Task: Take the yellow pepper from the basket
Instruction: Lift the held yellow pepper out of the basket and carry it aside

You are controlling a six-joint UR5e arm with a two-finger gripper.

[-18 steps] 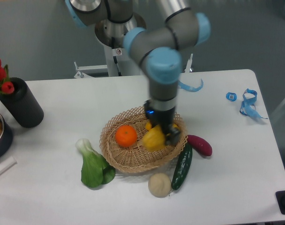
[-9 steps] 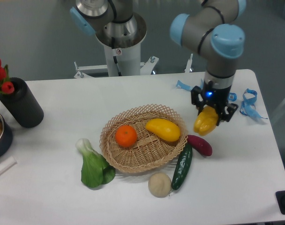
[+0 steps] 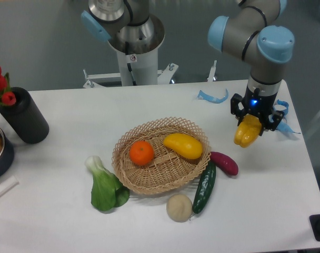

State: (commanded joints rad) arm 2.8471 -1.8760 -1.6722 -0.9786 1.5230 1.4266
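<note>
The yellow pepper [image 3: 248,131] is blocky and glossy. It hangs in my gripper [image 3: 253,125], which is shut on it above the table, to the right of the basket and apart from it. The basket [image 3: 161,176] is round tan wicker and sits at the table's middle. It holds a round orange [image 3: 141,153] and a smooth elongated yellow fruit [image 3: 183,145].
A purple eggplant [image 3: 225,162], a dark green cucumber [image 3: 204,187] and a beige round fruit [image 3: 179,207] lie by the basket's right and front. A bok choy [image 3: 104,187] lies left of it. Blue tape pieces [image 3: 213,97] lie at the back right. A black cylinder [image 3: 24,116] with red tulips stands far left.
My gripper lifted the yellow pepper out of the basket and carried it right, clear of the basket. In the last half second it moved a little further right and up.
</note>
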